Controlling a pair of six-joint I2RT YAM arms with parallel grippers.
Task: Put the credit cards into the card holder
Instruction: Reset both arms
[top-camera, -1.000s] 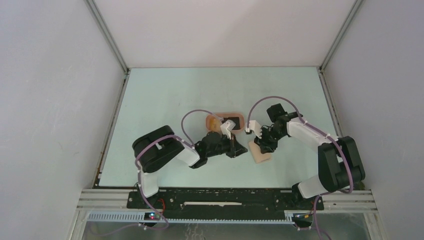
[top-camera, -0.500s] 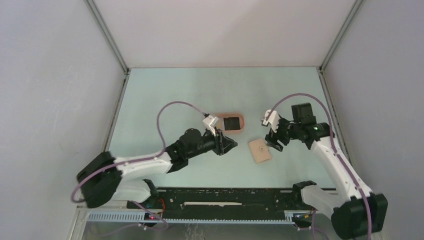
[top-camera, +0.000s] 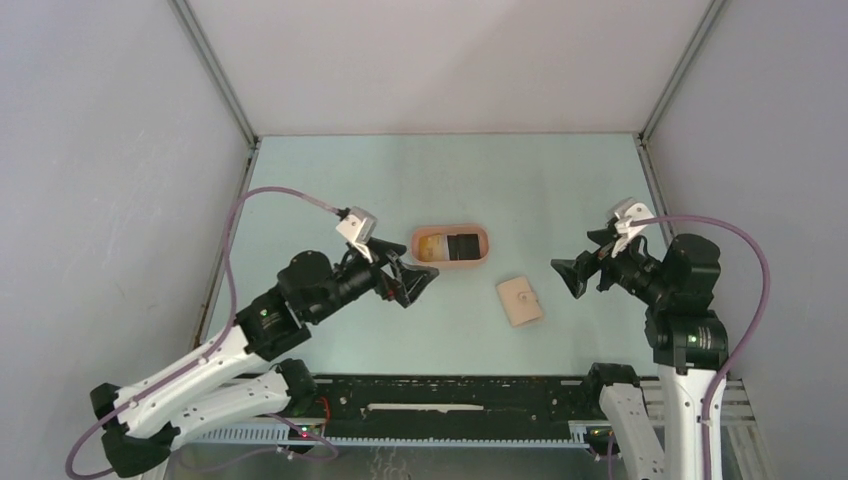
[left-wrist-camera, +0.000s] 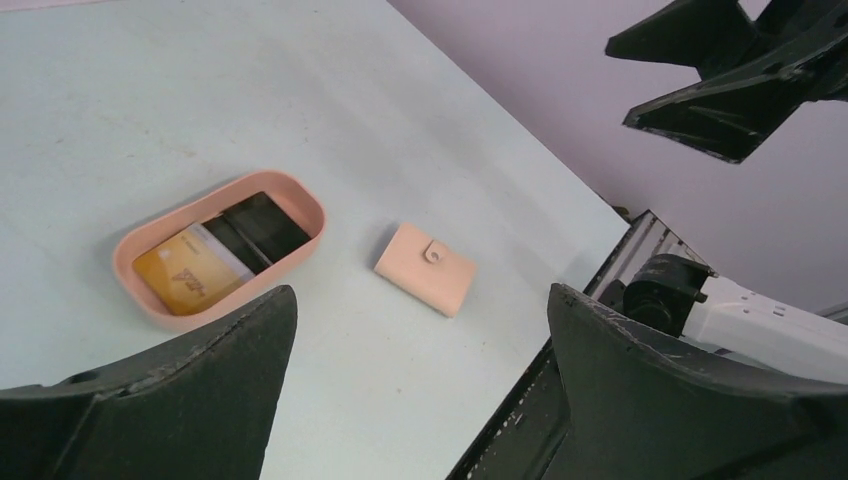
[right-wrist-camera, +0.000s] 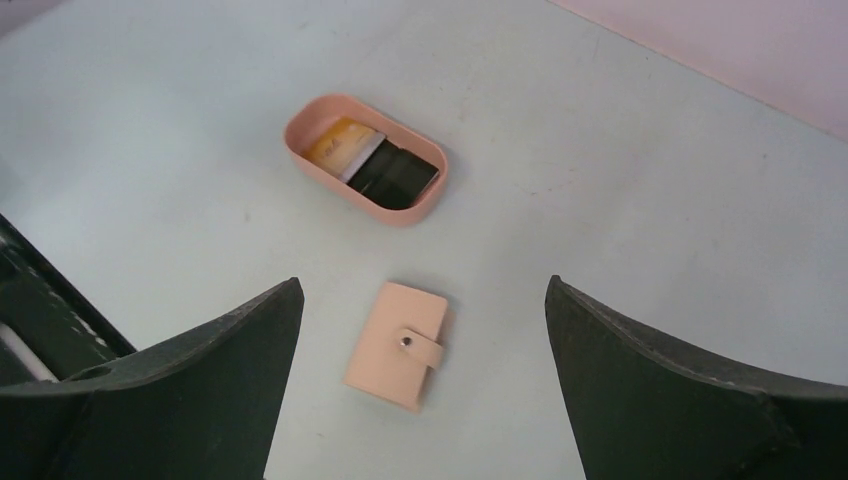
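Card holder (top-camera: 520, 301) was observed lying flat on the table (top-camera: 330, 190), folded shut, with the snap tab on its upper face. It was placed a little right of the table's middle, toward the near edge, and was touched by neither arm.

A salmon-pink oval tray (top-camera: 450, 266) was noted just far-left of the card holder, with a strip of bare table between the two. The credit cards were recorded inside this tray: a yellow-orange card (top-camera: 430, 246) at its left end and black cards (top-camera: 462, 246) at its right end. The black cards were seen overlapping; their number could not be told.

The left gripper (top-camera: 420, 288) was found raised above the table, just near-left of the tray and pointing right. Its fingers were held wide apart and empty. In the left wrist view the card holder was framed in the gap between the fingers and the tray was mostly left of the gap, both well below them.

The right gripper (top-camera: 572, 262) was found raised to the right of the card holder, clear of it and pointing left. Its fingers were likewise spread wide and empty. In the right wrist view the card holder was seen low between the fingers, with the tray beyond it.

The two grippers were noted facing each other, well apart, with the card holder between them.
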